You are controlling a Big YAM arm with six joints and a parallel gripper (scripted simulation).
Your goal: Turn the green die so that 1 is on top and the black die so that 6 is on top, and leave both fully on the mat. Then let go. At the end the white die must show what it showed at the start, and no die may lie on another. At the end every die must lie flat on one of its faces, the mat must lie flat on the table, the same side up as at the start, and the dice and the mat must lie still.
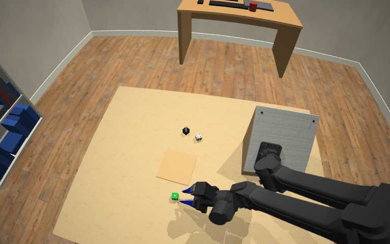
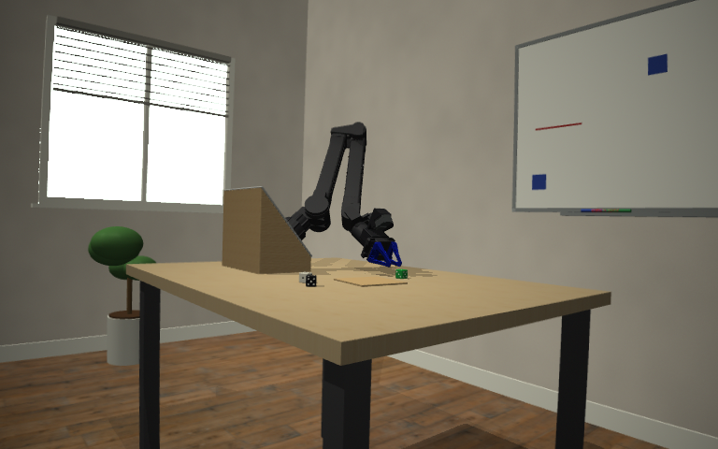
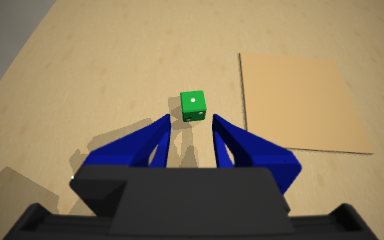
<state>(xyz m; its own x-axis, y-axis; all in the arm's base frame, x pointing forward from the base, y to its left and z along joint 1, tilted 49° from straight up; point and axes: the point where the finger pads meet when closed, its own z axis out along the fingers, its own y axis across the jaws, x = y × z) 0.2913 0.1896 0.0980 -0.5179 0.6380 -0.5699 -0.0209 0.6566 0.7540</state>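
Green die [image 3: 193,105] rests flat on the bare worktop [image 1: 120,160], off the mat [image 1: 176,166], just beside the mat's corner toward the worktop's near edge in the top view; one pip faces up. Jaws spread, pinching nothing; the gripper [image 3: 191,125] sits just behind the die, tips apart from it. Black die [image 1: 186,130] and white die [image 1: 198,136] lie side by side beyond the mat's far edge, toward the worktop centre, both off the mat.

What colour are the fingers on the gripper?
Bright blue fingers on a black body, clearest in the wrist view.
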